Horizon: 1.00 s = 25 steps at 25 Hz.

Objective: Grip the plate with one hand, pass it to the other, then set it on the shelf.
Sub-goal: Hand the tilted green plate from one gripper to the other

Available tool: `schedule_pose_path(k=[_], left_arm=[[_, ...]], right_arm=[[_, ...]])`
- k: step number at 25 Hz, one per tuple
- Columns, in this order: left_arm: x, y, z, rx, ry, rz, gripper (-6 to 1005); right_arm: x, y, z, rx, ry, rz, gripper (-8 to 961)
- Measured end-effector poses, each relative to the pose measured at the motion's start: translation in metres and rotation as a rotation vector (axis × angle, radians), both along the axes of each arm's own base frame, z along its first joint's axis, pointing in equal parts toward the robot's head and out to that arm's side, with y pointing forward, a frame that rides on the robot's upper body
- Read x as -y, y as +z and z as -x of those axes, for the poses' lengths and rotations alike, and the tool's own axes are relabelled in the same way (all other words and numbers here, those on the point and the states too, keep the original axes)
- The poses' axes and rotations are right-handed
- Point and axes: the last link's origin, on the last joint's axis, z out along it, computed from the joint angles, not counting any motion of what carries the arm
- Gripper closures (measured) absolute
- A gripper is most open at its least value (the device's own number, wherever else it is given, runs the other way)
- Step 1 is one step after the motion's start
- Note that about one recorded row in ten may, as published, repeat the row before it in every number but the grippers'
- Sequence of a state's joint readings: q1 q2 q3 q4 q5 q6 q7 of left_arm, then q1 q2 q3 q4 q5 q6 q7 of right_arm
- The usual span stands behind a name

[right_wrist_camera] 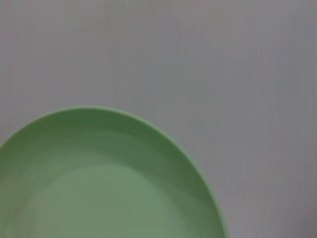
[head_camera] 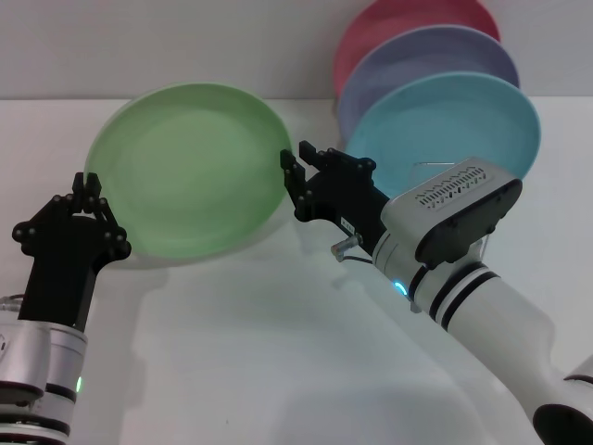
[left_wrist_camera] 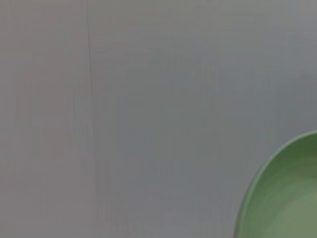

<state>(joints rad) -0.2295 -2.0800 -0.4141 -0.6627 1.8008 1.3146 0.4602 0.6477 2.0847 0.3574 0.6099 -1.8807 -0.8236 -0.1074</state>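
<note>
The head camera looks down from high up, while both wrist cameras sit close to the same green plate [head_camera: 190, 171].

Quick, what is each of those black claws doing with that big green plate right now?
Left gripper: closed on the large round pale green plate, at its left rim.
Right gripper: at its right rim; grip cannot be told.

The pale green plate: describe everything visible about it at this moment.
The pale green plate is large, round and shallow-rimmed, with a matte plastic look and nothing on it. It is lifted and tilted, its hollow face toward the head camera. The right gripper has its jaws at the plate's right rim, apparently clamping it; the left gripper is closed on the lower left rim. To its right stand light blue, lavender and pink plates.
</note>
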Motion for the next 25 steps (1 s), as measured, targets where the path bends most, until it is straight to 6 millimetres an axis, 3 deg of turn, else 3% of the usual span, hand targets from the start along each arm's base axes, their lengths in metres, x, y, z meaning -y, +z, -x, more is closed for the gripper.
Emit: schedule_pose_path(k=[25], left_arm=[[-0.0017,-0.0017,-0.0014,-0.005,-0.007,0.011,964]], right_arm=[[-0.0003,-0.0016,0.0033,0.000,0.007,0.005,802]])
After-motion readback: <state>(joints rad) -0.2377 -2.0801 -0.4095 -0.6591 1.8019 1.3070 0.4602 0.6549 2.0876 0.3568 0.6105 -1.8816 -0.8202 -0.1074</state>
